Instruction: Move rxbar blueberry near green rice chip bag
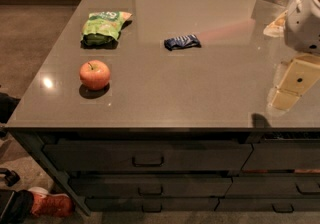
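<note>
The rxbar blueberry [182,42] lies flat on the glossy grey counter [200,93]. Left of it and slightly farther back, well apart, sits the green rice chip bag [104,27], with bare surface between them. A red-orange apple [94,74] stands left and nearer. Far right of the bar hangs the end effector [292,84]; it is fully open. Drawers [147,155] below are shut, brown carpet [30,38] beyond

The dark blue rxbar blueberry [182,42] is laid flat. The puffy green rice chip bag [105,27] is set well left of it. The gripper [292,84] is held far right.
</note>
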Robot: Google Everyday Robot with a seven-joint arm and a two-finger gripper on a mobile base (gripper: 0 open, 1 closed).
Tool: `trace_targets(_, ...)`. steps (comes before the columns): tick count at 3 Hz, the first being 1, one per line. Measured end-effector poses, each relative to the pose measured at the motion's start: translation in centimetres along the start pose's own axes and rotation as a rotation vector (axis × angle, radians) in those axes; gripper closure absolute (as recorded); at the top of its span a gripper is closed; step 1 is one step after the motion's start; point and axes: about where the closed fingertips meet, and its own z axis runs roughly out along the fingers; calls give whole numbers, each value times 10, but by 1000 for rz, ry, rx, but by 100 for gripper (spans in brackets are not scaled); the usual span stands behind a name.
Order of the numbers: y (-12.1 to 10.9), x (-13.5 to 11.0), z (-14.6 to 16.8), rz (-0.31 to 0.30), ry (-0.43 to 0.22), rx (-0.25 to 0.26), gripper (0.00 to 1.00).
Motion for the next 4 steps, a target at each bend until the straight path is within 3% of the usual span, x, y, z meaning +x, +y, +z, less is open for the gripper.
trace_targets(1, -1, -1, 0, 1, -1, 1, 0)
trace_targets(2, -19, -11, 3, 24, -29, 2, 0)
trace_targets(4, -75, -40, 43, 137, -110, -9, 0)
